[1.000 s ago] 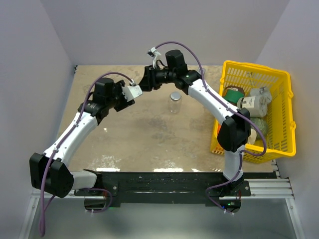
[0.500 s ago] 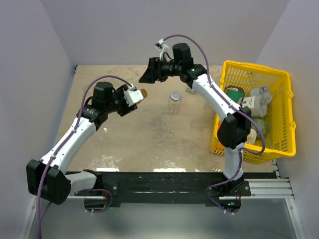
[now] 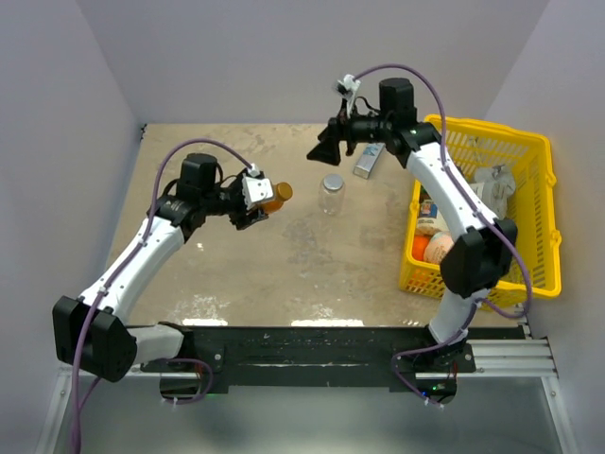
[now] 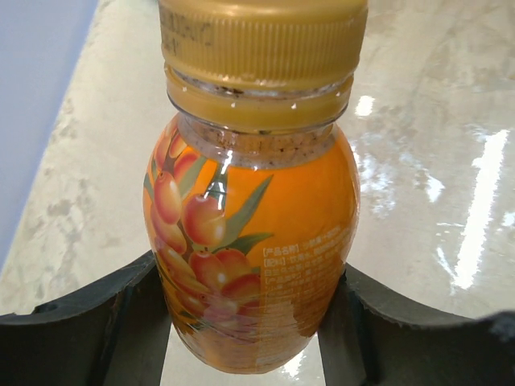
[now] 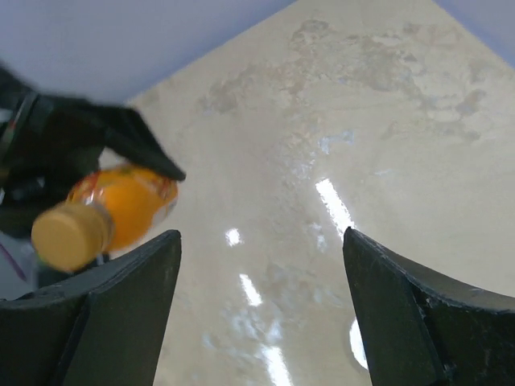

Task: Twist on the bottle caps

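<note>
Left gripper [image 3: 255, 201] clamps the orange berry-labelled bottle [image 4: 256, 229], lifted and tilted, its tan cap [image 4: 261, 36] seemingly seated. The clear bottle [image 3: 332, 195] stands at its three o'clock. Right gripper [image 5: 259, 310] gapes empty.

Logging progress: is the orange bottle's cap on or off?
On. A gold cap sits over the neck of the orange bottle held in the left gripper. How tight it is, cannot tell.
</note>
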Controlling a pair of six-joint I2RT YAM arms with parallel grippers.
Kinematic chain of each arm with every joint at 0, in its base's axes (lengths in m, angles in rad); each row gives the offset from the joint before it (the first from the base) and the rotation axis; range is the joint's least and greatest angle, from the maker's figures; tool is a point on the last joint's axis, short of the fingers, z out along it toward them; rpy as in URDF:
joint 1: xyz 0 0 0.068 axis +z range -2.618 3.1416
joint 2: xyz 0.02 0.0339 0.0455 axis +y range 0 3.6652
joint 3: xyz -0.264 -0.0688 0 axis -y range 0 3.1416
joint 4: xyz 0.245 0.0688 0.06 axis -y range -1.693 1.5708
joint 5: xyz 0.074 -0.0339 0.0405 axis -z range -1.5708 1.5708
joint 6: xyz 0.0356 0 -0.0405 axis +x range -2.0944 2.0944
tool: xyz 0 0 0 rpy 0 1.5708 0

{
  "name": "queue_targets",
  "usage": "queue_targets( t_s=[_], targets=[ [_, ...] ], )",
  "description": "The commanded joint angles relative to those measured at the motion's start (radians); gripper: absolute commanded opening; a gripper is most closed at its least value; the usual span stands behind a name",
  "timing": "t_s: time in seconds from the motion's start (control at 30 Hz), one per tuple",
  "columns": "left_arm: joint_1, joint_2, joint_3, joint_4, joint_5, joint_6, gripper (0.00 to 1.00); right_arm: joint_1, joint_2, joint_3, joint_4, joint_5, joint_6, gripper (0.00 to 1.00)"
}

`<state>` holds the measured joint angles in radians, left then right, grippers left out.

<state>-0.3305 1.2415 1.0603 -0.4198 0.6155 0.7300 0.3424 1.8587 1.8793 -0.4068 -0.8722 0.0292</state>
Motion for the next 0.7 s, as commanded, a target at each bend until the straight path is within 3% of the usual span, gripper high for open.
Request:
queue_targets(
  t_s=[0.0, 0.03, 0.07, 0.17, 0.37, 0.67],
  targets=[
    [0.001, 0.044, 0.116, -0.143, 0.148, 0.074, 0.0, 0.024, -0.263, -0.109, -0.134, -0.159, -0.677, 0.87],
    [0.001, 0.058, 0.125, -0.155, 0.153, 0.091, 0.0, 0.033, -0.292, -0.106, -0.208, -0.14, -0.789, 0.87],
    [0.001, 0.064, 0.133, -0.163, 0.155, 0.095, 0.0, 0.058, -0.302, -0.085, -0.395, -0.123, -1.057, 0.87],
    [0.001, 0.082, 0.158, -0.178, 0.162, 0.109, 0.0, 0.127, -0.349, -0.116, -0.55, -0.033, -1.39, 0.87],
    [0.001, 0.122, 0.225, -0.232, 0.179, 0.154, 0.0, 0.23, -0.402, -0.187, -0.572, 0.03, -1.653, 0.85],
    [-0.004, 0.145, 0.283, -0.321, 0.179, 0.269, 0.0, 0.293, -0.313, -0.085, -0.59, 0.041, -1.724, 0.82]
  ],
)
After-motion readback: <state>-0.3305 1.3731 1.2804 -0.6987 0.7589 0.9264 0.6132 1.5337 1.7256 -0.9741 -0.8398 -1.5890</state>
